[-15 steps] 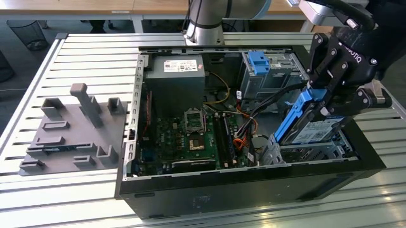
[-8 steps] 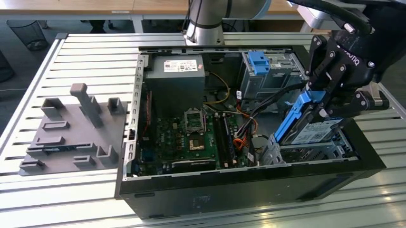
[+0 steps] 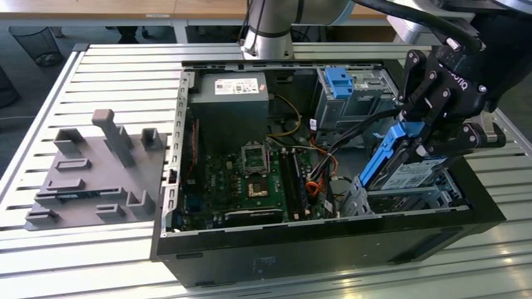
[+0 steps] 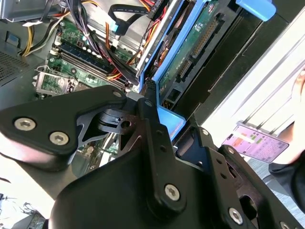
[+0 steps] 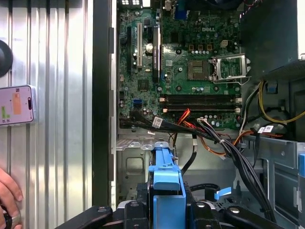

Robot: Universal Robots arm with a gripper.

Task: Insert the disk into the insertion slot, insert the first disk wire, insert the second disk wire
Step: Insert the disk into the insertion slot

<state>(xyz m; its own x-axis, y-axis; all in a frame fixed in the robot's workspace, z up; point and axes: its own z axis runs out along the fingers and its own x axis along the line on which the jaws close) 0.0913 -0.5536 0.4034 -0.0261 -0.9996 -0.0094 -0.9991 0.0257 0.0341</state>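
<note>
The disk (image 3: 405, 167), a grey drive with a white label in a bright blue carrier, stands steeply tilted on edge over the case's corner at the exterior view's right. My black gripper (image 3: 422, 136) is shut on its upper end. In both wrist views the fingers clamp the blue carrier (image 5: 167, 183) (image 4: 172, 57); the drive's green circuit board (image 4: 202, 31) shows too. The disk's lower end reaches down to the insertion slot (image 3: 407, 200), a low grey perforated cage (image 5: 134, 164). A bundle of loose wires (image 3: 332, 156) (image 5: 224, 143) lies beside the cage.
The open black computer case (image 3: 332, 240) lies on a slatted metal table (image 3: 124, 81). A taller grey cage with a blue latch (image 3: 341, 81) stands behind. A grey fixture plate (image 3: 91, 174) sits at the exterior view's left. A phone (image 5: 16, 105) and a hand (image 5: 7, 195) are outside the case.
</note>
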